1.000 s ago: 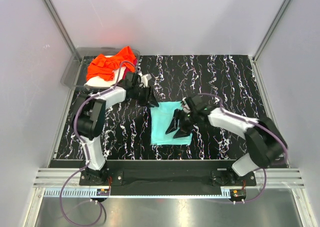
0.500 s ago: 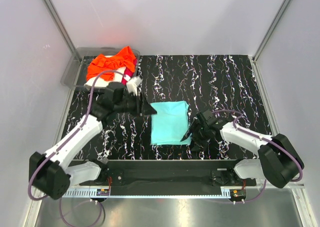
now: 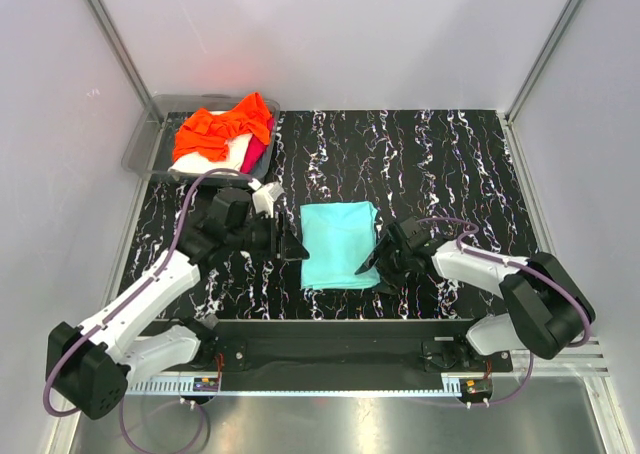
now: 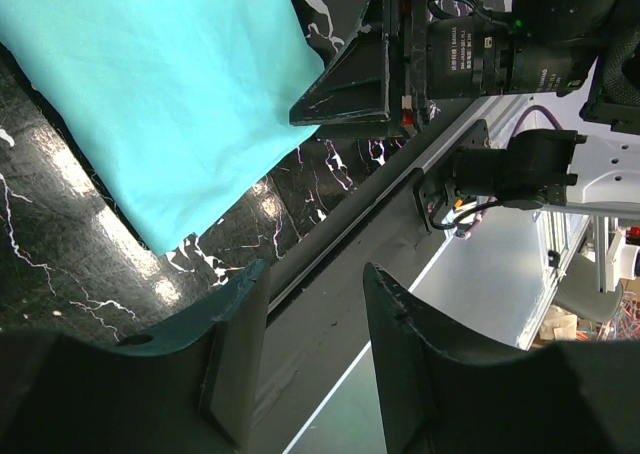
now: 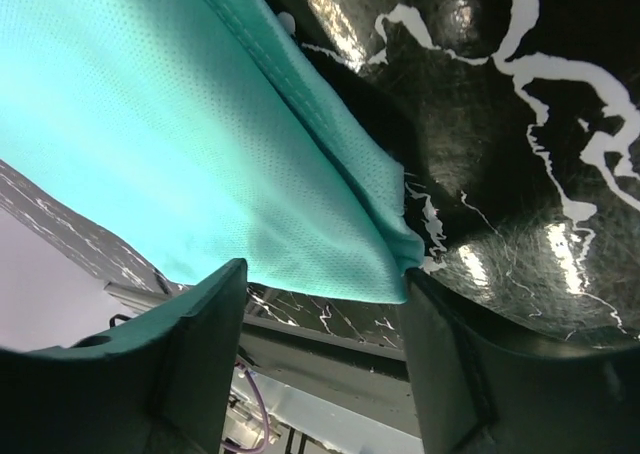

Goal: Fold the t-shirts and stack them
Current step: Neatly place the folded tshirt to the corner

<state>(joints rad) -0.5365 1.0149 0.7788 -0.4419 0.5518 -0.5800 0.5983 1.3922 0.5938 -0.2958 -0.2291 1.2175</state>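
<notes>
Two grippers flank the folded turquoise t-shirt [image 3: 340,244] lying flat on the black marbled table [image 3: 450,164]. The left gripper [image 3: 290,246] is just beside its left edge and the right gripper [image 3: 372,264] is at its near right corner. An orange t-shirt [image 3: 222,126] tops the pile on the grey tray [image 3: 140,152]. In the left wrist view, its jaws are spread with nothing between them. In the right wrist view, its jaws gape wide and the shirt's corner lies between them.

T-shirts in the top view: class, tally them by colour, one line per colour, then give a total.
Turquoise t-shirt: 1
Orange t-shirt: 1
Cream-white t-shirt: 1
Magenta t-shirt: 1
Total: 4 visible
</notes>
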